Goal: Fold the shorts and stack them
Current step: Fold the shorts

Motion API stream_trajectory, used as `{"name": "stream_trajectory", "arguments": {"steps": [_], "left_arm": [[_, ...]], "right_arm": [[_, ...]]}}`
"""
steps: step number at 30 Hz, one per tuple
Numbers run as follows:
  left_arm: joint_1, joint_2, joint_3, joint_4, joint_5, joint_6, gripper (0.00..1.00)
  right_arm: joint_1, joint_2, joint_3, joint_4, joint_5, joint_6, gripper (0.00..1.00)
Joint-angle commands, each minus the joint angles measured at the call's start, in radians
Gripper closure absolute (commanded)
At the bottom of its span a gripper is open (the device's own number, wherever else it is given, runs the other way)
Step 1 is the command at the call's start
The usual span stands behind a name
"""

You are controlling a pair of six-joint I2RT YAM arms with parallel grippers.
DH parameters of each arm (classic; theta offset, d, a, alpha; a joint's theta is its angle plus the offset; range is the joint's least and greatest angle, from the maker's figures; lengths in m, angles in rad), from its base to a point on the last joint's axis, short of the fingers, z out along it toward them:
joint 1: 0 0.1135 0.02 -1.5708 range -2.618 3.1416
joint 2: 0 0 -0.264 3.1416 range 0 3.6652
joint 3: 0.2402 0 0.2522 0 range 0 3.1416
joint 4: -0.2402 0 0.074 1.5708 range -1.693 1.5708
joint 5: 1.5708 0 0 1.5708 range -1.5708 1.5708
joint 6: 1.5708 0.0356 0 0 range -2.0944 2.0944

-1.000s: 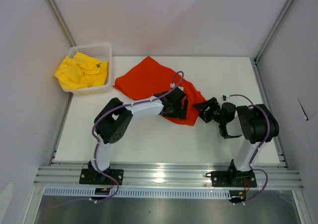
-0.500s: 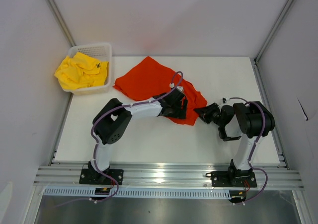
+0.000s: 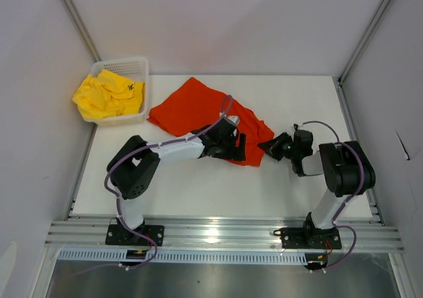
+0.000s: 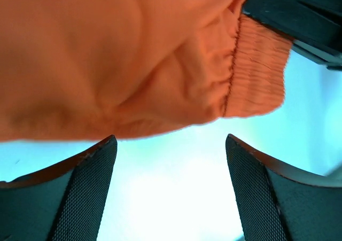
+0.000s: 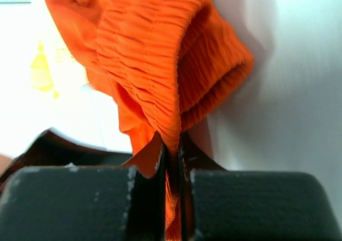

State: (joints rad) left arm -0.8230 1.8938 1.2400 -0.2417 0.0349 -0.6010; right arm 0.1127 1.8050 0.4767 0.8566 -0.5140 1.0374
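The orange shorts (image 3: 195,110) lie mid-table (image 3: 198,186). The right claw (image 5: 171,161) is pinched tight on their stretchy band, at their 4 o'clock corner. The left claw (image 4: 168,187) has its fingers apart by the cloth, maybe touching it. The yellow shorts (image 3: 106,94) sit in the basket (image 3: 125,63) at 10 o'clock.

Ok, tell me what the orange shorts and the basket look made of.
The orange shorts: soft matte cloth, judging by its wrinkles and the ribbed, gathered elastic waistband. The basket: probably rigid white plastic, given its moulded mesh walls.
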Motion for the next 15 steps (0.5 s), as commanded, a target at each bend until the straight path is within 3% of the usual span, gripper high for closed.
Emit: {"name": "stream_trajectory", "arguments": {"steps": [1, 7, 10, 15], "left_arm": [[0.036, -0.163, -0.011, -0.022, 0.045, 0.004, 0.16], [0.142, -0.259, -0.101, -0.013, 0.045, 0.009, 0.15], [0.205, -0.282, -0.17, 0.019, 0.048, 0.001, 0.15], [0.318, -0.335, -0.275, 0.134, 0.036, -0.046, 0.15]], "right_arm": [[-0.004, -0.165, 0.123, -0.516, 0.05, -0.193, 1.0], [-0.071, -0.285, 0.321, -1.089, 0.077, -0.47, 1.0], [-0.113, -0.28, 0.387, -1.265, 0.078, -0.575, 1.0], [-0.202, -0.299, 0.456, -1.399, 0.133, -0.693, 1.0]]}}
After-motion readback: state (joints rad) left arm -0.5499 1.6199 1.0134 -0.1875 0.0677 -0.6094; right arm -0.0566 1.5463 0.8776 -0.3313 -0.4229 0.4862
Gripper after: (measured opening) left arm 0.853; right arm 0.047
